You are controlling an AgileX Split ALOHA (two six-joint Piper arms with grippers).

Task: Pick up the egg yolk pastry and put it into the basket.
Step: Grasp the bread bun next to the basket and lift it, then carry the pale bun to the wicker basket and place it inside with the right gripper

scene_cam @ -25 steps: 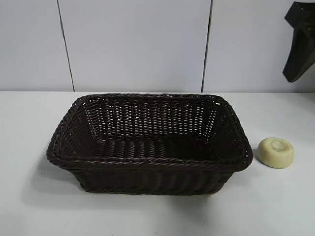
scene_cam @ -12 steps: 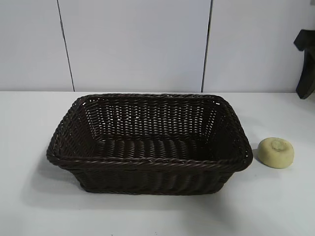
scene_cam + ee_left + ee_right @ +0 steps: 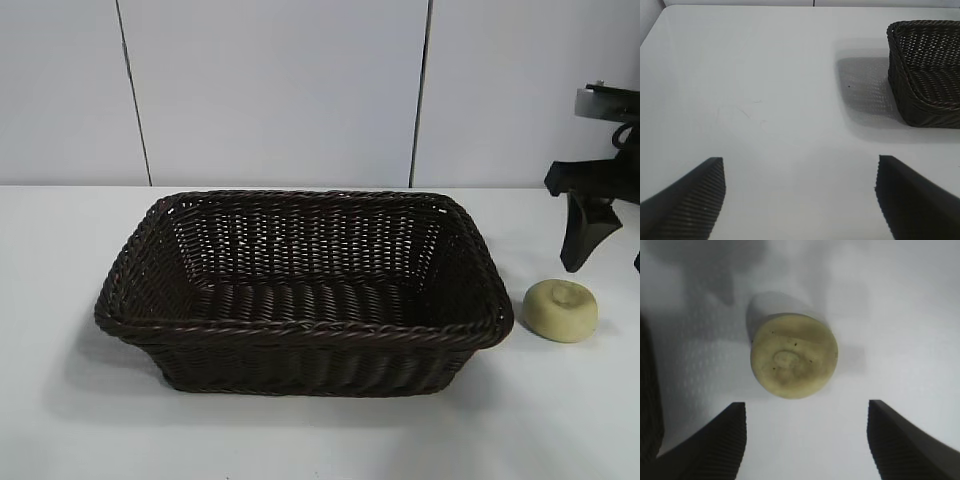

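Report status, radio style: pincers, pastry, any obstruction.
Right pincer open, above egg yolk pastry. Left pincer open over bare table. Pastry on table beside basket, untouched. Nothing in the way.

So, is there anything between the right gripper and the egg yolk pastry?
No. In the right wrist view only bare white table separates the open right gripper from the egg yolk pastry.

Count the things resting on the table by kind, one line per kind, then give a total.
Basket: 1
Pastry: 1
Total: 2
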